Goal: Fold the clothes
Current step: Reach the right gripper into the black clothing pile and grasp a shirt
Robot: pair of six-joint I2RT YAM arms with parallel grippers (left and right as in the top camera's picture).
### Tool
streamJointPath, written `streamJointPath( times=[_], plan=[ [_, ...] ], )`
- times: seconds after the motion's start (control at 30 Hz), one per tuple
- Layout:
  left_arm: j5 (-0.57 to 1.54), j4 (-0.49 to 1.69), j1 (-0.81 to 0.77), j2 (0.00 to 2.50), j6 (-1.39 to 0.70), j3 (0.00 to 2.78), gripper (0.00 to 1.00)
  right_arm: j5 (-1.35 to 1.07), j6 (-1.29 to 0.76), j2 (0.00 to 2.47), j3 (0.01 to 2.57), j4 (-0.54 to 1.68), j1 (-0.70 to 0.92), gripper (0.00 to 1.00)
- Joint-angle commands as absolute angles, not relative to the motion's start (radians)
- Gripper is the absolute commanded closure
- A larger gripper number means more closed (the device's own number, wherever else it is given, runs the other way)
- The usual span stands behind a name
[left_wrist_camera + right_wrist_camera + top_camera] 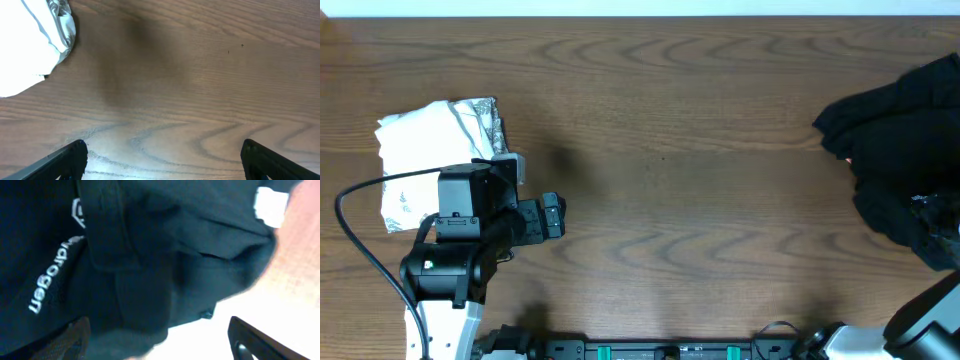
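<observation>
While the white garment (420, 150) looks folded at left, the black pile (900, 140) at right lies unfolded, with left gripper (162, 152) and right gripper (157, 330) both spread.

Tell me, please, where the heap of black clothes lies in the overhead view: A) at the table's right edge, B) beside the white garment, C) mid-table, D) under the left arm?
A: the black clothes are heaped at the right edge of the table, across from the white garment.
</observation>
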State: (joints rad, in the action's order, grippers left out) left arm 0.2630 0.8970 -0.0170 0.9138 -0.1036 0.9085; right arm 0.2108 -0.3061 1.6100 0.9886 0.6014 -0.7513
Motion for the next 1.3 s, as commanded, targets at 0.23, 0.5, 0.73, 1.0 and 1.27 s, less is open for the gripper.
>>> streamJointPath(
  times=[0.23,0.5,0.73,1.0,1.27],
  plan=[
    [0.268,0.900,-0.019,0.914,-0.090,0.926,0.02,0.190,-0.318,1.670,1.000,0.557,-0.761,0.46],
    [0.268,0.900,-0.019,0.914,-0.090,0.926,0.02,0.181,-0.318,1.766,1.000,0.557,-0.761,0.41],
    [0.268,0.900,-0.019,0.914,-0.090,0.926,0.02,0.168,-0.318,1.764,1.001,0.549,-0.761,0.76],
    [0.268,0.900,-0.019,0.914,-0.090,0.926,0.02,0.165,-0.318,1.697,1.002,0.565,-0.760,0.75],
    [0.268,0.900,-0.019,0.914,-0.089,0.926,0.02,0.148,-0.318,1.579,1.002,0.569,-0.760,0.69]
  ],
)
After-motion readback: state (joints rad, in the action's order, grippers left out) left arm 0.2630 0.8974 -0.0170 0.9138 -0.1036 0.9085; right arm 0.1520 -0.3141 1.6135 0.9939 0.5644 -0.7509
